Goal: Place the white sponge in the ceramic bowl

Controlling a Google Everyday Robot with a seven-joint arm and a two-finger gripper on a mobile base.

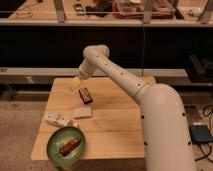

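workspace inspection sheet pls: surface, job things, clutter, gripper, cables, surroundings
surface: light wooden table, on carpet.
job's things: white sponge lies flat mid-table, outside the bowl; green ceramic bowl at the near left corner, with a brown item inside.
clutter: dark brown bar just beyond the sponge; crinkled white packet left of it.
grippers: gripper over the table, apart from the sponge.
cables: dark cable on the floor at right, near a grey-blue box.
surroundings: railing and dark shelving behind.
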